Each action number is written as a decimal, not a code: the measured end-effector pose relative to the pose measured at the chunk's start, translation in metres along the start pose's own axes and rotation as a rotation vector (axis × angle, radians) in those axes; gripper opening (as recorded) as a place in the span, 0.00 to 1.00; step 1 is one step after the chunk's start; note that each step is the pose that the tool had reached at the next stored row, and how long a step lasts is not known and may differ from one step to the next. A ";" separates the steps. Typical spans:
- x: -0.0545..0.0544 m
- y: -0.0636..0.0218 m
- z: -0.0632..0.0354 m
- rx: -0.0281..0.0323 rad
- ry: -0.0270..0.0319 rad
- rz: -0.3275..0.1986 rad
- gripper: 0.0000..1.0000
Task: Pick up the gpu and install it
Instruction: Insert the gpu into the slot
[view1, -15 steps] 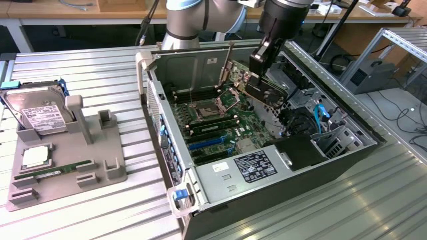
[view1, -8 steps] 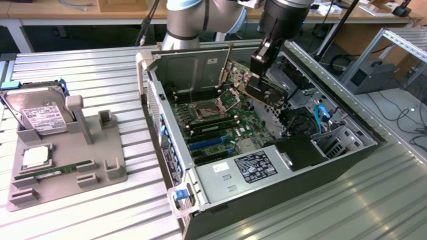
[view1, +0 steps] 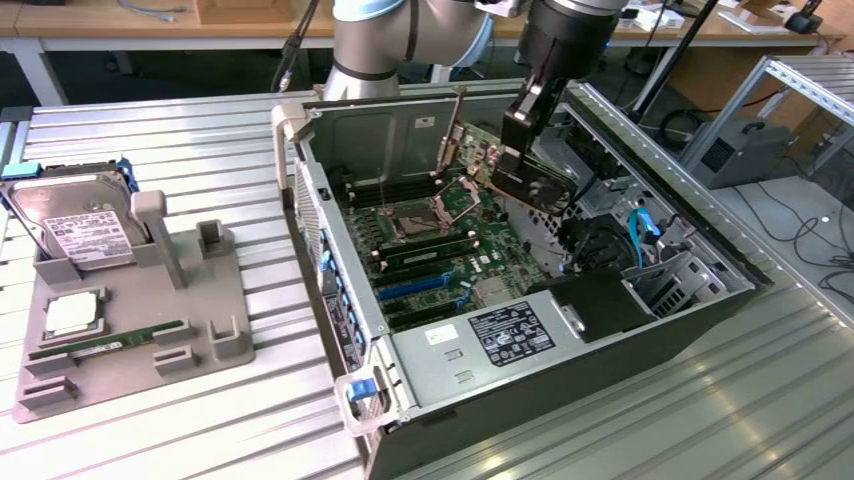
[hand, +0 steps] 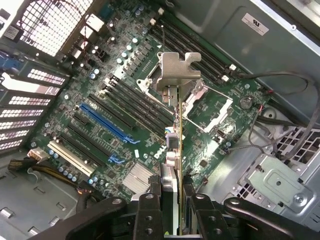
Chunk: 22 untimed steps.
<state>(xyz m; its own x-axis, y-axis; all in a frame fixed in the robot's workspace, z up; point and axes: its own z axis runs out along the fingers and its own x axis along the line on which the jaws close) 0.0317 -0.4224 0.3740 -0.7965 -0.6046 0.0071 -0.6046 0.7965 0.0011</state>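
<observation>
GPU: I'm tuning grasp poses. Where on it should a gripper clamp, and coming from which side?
Probably as the gripper holds it now. The gpu is thin and flat, so the fingers press its two broad faces at the long edge facing away from the motherboard, coming from above. That leaves the bracket end and the lower edge free.

From my wrist camera, the gpu (hand: 177, 145) sits edge-on between the jaws, both faces hidden from me; the gripper (hand: 171, 187) runs off the picture's edge behind them, and print on the white label (hand: 254, 23) far beyond them is too small to read.
</observation>
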 end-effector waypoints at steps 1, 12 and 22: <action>0.000 0.0000 0.0000 0.0000 0.0000 -0.006 0.27; 0.000 0.0000 0.0000 0.0004 0.0001 -0.052 0.27; 0.000 0.0000 0.0000 0.0006 0.0001 -0.097 0.27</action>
<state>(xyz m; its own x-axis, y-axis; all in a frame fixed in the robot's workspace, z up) 0.0317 -0.4224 0.3739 -0.7343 -0.6788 0.0070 -0.6788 0.7343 0.0011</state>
